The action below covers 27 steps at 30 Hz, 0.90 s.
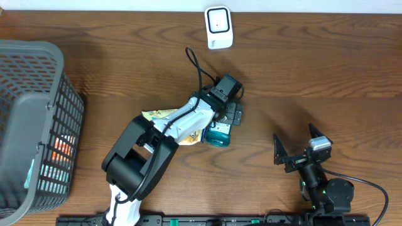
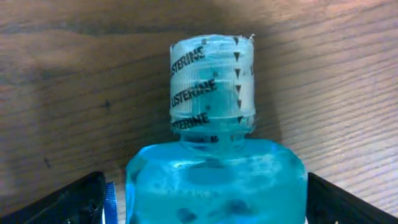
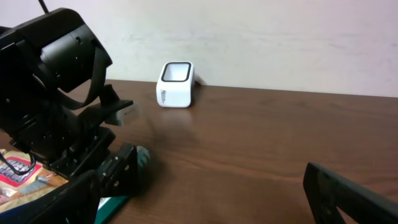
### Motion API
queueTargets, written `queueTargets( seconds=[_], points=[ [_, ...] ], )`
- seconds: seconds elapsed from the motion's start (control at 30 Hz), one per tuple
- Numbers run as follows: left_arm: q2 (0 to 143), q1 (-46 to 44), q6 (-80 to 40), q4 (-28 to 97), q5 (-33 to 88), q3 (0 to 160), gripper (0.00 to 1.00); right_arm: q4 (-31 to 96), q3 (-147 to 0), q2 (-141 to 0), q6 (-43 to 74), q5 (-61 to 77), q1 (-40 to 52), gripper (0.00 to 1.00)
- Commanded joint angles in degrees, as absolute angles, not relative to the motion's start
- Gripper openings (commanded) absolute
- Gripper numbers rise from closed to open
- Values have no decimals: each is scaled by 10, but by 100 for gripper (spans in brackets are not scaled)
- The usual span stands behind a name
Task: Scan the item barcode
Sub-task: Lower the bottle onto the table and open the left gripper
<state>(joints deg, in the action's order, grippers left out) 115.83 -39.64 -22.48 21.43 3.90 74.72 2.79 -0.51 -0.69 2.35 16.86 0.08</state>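
Observation:
The item is a blue Listerine mouthwash bottle (image 2: 214, 180) with a sealed white cap (image 2: 212, 81). It lies on the wooden table, teal under the left arm in the overhead view (image 1: 220, 135). My left gripper (image 2: 202, 208) is open, with a finger on each side of the bottle's body. A gap shows at the left finger, and the right finger is close against the bottle. The white barcode scanner (image 1: 219, 27) stands at the table's far edge, well away from the bottle. My right gripper (image 1: 295, 147) rests open and empty at the front right.
A grey mesh basket (image 1: 31, 125) with goods inside fills the left side. A yellow snack packet (image 1: 162, 116) lies under the left arm beside the bottle. In the right wrist view the scanner (image 3: 175, 84) stands against the wall.

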Motion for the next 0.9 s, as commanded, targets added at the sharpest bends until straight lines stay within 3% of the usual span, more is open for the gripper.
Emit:
queueTargets(
  seconds=[0.0,0.33,0.6,0.87],
  points=[
    [1143,-396,-215,223,34,764,99,30,-3,-3,27,166,5,99],
    [987,-396,-148,253,21,788,99,30,-3,-3,27,166,5,99],
    [822,-388,-62,266,-182,788,99,30,-3,-3,27,166,5,99],
    [693,-256,-46,320,-253,788,98,30,-3,-3,27,166,5,99]
  ],
)
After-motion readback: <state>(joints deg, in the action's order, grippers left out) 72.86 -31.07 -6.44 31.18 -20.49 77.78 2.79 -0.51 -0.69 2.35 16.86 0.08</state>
